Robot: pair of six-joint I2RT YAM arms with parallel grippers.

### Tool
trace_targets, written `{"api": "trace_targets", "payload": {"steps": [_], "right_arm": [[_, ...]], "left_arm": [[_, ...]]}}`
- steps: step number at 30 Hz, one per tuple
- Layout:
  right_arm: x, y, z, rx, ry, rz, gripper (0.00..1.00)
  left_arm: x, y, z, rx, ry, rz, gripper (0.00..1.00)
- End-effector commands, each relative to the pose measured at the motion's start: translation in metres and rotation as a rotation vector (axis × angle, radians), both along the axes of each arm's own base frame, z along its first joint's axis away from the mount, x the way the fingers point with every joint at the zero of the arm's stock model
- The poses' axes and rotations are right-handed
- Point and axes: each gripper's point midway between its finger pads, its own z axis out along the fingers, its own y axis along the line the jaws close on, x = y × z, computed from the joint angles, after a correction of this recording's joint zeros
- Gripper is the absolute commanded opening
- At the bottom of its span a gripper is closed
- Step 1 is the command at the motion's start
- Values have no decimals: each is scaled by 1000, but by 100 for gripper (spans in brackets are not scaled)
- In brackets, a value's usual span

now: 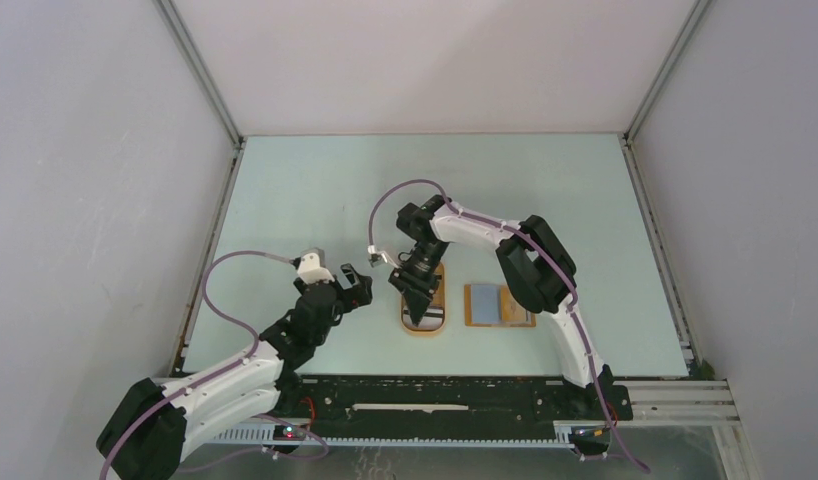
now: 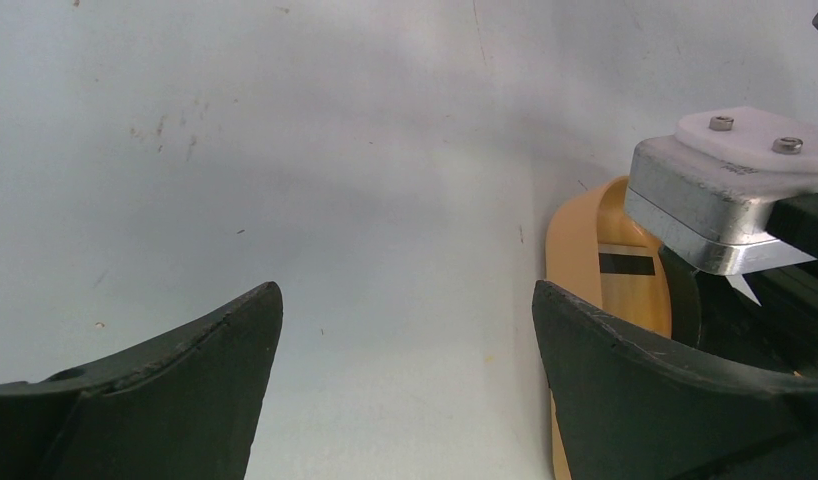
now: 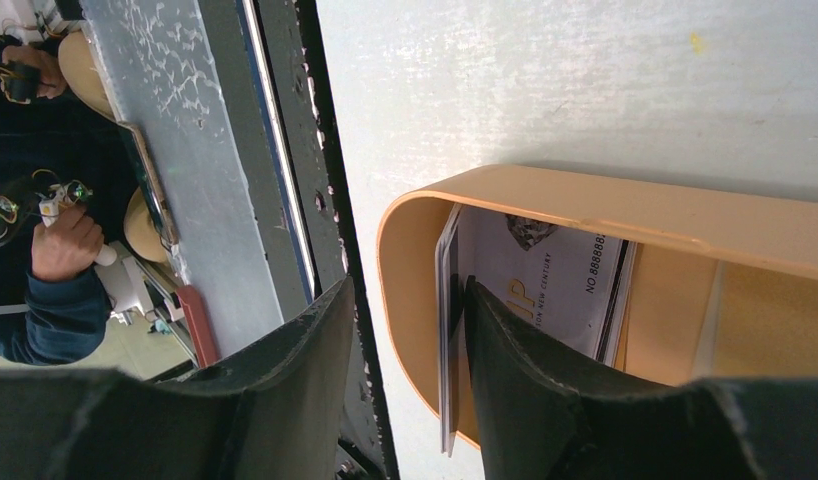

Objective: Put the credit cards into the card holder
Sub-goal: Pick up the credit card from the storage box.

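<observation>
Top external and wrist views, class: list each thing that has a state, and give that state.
left gripper: open, empty.
right gripper: open, around a card tipped on edge.
oval tray: holds cards.
credit cards: in the tray, one tipped up.
card holder: open flat, a pale card on it.

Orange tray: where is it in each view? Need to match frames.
Top external: centre, orange tray partly under the right gripper.
Left wrist: right side, partly behind that gripper.
Right wrist: centre-right, cards inside.
Shared landmark: the right gripper over the tray.
</observation>
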Motion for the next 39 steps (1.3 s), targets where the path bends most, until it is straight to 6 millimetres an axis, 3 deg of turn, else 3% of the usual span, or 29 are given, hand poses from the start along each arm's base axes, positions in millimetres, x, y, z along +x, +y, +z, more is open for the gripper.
{"api": "trace_targets", "payload": {"steps": [1, 39], "right_arm": [[4, 3, 24, 65, -12, -7, 53], [35, -10, 36, 100, -2, -115, 43]], "left_arm": [[2, 2, 2, -26, -16, 15, 99], [3, 2, 1, -32, -13, 13, 99]]}}
